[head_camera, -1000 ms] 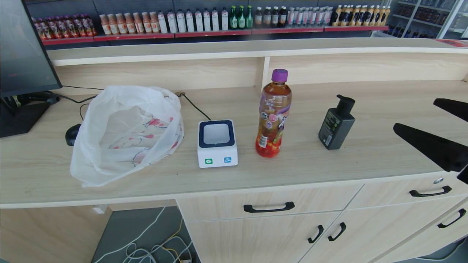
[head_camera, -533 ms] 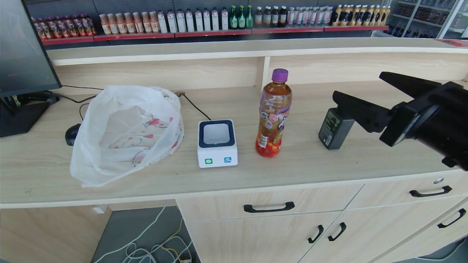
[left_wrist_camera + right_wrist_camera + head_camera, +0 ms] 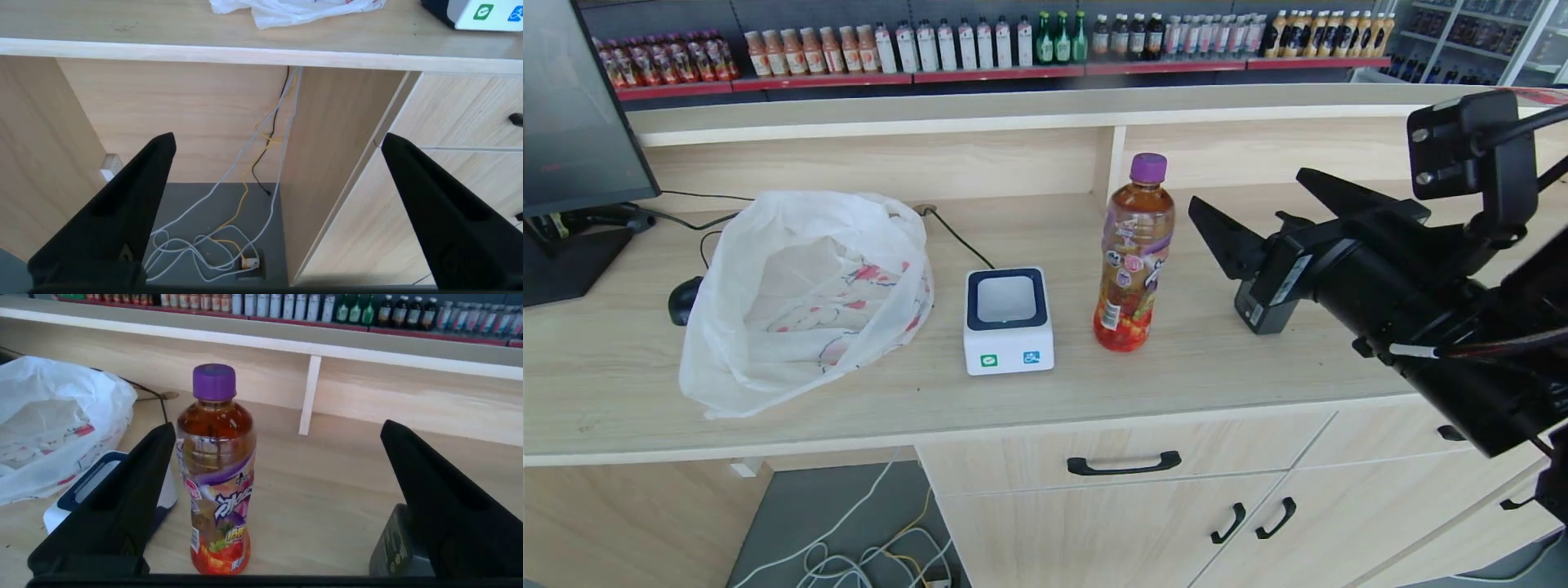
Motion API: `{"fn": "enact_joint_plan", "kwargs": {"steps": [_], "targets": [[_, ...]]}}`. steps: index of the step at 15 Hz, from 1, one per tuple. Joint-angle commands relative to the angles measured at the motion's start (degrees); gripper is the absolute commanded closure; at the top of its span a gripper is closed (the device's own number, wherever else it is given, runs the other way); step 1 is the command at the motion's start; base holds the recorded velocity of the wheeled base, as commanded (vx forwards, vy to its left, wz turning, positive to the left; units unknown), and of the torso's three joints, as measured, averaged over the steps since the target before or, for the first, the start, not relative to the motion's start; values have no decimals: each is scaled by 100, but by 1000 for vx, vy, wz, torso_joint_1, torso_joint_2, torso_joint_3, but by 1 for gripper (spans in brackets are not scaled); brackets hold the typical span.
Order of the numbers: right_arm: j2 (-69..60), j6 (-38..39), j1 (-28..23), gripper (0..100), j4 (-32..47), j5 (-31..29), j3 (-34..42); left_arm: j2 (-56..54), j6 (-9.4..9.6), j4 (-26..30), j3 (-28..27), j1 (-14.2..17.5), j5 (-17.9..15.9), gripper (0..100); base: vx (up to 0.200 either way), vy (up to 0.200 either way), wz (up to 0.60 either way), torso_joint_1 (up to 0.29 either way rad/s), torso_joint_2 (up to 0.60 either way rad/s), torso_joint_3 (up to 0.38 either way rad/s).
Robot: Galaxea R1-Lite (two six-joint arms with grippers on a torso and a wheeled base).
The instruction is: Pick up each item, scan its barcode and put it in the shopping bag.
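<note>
R gripper (image 3: 1245,189) – jaws wide apart, holding nothing, poised above the counter (image 3: 1094,376) with the drink bottle (image 3: 1134,253) at its 9 o'clock and the black pump bottle (image 3: 1262,306) at its 6, partly behind one finger. From the wrist cam the same gripper (image 3: 278,429) frames the drink bottle (image 3: 216,474) between its fingers, not touching. L gripper (image 3: 278,139) also spread wide and empty, hanging below counter level over loose cables (image 3: 221,237). Drink bottle stands upright, apparently full: judged fairly heavy, thin-walled so it gives under squeeze, glossy label prob. slippery, tall enough to tip – best taken across mid-body, below the shoulder, not at the cap. Pump bottle at its 3 o'clock looks stiff and squat; grip the flat sides, not the pump head. Scanner (image 3: 1007,318) sits at 9 o'clock of the drink bottle, shopping bag (image 3: 800,294) at 9 o'clock of that – limp film, mouth open, likely to collapse if brushed. Not determinable: barcode position on either item, pump bottle's top (covered in head view, hidden behind the right-hand finger in the wrist view), bag contents.
</note>
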Motion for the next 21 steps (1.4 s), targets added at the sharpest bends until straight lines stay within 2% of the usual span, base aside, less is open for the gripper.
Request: {"fn": "enact_joint_plan", "kwargs": {"steps": [1,8,21], "targets": [[337,-10,6,0,-114,-8,52,-2,-1,-1,0,2,0,0,0,0,0,0,0,0],[1295,-1,-3,0,-1512,-17,333,-2,-1,-1,0,2,0,0,0,0,0,0,0,0],[1998,429,-144,0,-1643,-17,60,-2,-1,-1,0,2,0,0,0,0,0,0,0,0]]}}
